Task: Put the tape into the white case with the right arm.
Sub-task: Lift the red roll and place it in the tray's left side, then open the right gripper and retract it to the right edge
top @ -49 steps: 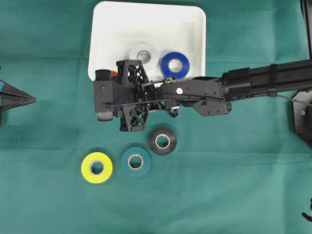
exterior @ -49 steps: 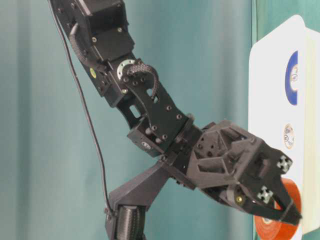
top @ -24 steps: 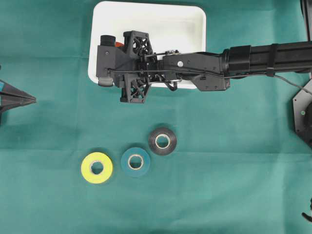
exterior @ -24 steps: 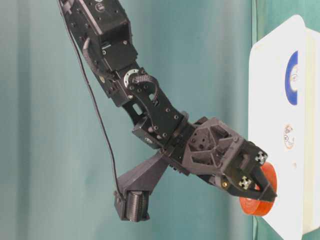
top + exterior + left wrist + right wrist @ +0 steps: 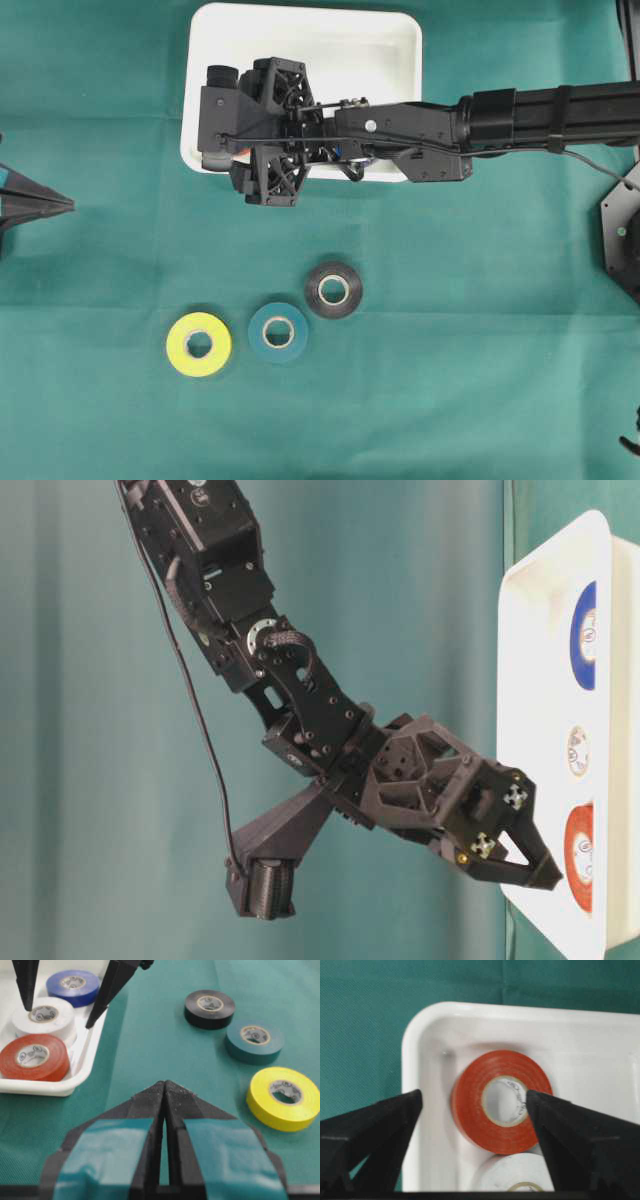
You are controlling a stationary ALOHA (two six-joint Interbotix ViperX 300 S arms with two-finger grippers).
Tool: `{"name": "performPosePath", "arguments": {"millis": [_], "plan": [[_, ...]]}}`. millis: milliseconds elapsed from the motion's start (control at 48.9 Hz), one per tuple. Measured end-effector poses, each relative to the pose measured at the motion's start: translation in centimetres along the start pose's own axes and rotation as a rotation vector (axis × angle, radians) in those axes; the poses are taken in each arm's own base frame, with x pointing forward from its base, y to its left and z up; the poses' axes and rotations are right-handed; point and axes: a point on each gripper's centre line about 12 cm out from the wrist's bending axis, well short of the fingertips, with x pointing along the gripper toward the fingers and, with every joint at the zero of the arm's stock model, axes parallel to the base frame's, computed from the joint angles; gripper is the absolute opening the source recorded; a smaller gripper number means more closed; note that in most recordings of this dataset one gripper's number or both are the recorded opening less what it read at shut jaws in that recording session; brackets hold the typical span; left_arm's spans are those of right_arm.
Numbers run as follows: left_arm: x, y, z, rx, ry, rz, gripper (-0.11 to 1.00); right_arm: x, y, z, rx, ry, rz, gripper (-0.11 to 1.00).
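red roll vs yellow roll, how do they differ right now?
Colour: the red roll is red, the yellow roll yellow.
Place: the red roll lies inside the white case, touching the white roll; the yellow roll lies on the green cloth, apart from other rolls.
Shared: both lie flat, held by neither end effector.

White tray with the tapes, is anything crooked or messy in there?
Nothing stands out. The red tape, white tape and blue tape lie flat in the white case, and the open right gripper hangs above them.
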Motion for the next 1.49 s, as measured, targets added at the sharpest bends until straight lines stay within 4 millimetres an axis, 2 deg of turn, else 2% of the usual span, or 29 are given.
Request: {"name": "performPosePath", "arguments": {"millis": [246, 348, 573, 880, 1494], "plan": [[0.0, 0.0, 0.0, 0.0, 0.0, 0.0, 0.01, 0.0, 0.0, -0.7, -0.003, 0.019, 0.0, 0.69], [0.0, 0.0, 0.0, 0.002, 0.0, 0.0, 0.01, -0.6, 0.1, -1.2, -0.005, 0.028, 0.001, 0.69], [0.0, 0.0, 0.0, 0.0, 0.0, 0.0, 0.01, -4.2, -0.4, -3.0, -0.008, 0.052, -0.004, 0.68], [0.0, 0.0, -0.1, 0.0, 0.002, 0.0, 0.01, -8.5, -0.7, -8.3, -0.017, 0.098, 0.011, 0.68], [0.0, 0.0, -0.1, 0.0, 0.002, 0.0, 0.01, -15.5, -0.3, -15.5, 0.026, -0.052, 0.116, 0.68]]}}
